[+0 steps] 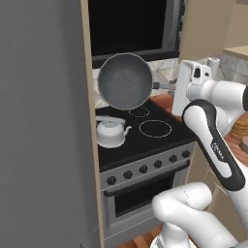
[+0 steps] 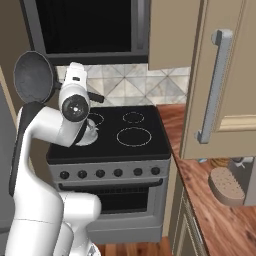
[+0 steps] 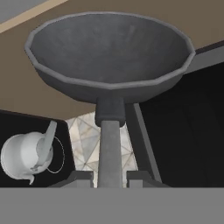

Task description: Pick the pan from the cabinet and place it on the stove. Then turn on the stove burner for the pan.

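The dark grey pan [image 1: 125, 81] hangs tipped on its side above the back left of the stove [image 1: 145, 141], its hollow facing the left base camera. My gripper [image 1: 169, 86] is shut on the pan's thin handle from the right. In the hand view the handle [image 3: 109, 144] runs up between my fingertips [image 3: 83, 177] to the pan bowl [image 3: 111, 52]. From the right base view the pan [image 2: 34, 76] shows above my arm, left of the stove [image 2: 131, 146]. The cabinet door [image 2: 230, 75] stands open at the right.
A white kettle [image 1: 111, 131] sits on the front left burner, below the pan. Black knobs [image 1: 144, 169] line the stove's front. The dark microwave [image 1: 131, 24] hangs above. A tall grey panel [image 1: 43, 121] walls the left side. A brown loaf-like thing [image 2: 225, 185] lies on the wooden counter.
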Tool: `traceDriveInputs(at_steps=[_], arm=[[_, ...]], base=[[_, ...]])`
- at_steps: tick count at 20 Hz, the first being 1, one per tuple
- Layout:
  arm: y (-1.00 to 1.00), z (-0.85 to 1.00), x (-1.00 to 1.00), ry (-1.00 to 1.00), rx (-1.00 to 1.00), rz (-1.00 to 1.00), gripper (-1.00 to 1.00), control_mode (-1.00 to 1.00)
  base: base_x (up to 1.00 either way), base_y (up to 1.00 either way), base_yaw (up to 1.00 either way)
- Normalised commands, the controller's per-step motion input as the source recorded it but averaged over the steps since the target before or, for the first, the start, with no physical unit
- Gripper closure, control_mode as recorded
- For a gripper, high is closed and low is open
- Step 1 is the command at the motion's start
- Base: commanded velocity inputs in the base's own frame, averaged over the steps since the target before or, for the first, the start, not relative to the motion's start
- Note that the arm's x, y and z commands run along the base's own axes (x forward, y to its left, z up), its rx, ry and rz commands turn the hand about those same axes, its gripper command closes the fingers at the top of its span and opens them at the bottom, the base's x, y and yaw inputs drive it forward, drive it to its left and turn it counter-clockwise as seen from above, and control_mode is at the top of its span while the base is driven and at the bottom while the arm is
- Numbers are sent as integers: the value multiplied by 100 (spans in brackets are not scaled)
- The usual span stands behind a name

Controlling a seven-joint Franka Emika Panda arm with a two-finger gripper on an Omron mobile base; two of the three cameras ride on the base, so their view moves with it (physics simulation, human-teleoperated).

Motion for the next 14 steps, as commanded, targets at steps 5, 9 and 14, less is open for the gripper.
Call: traceDriveInputs(at_steps=[5,9,14], arm=[[0,0,0,0,0,0,100,100],[0,0,0,0,0,0,100,100],[0,0,0,0,0,0,100,100]], base=[[40,-2,5],[24,-1,4],[1,-9,1]])
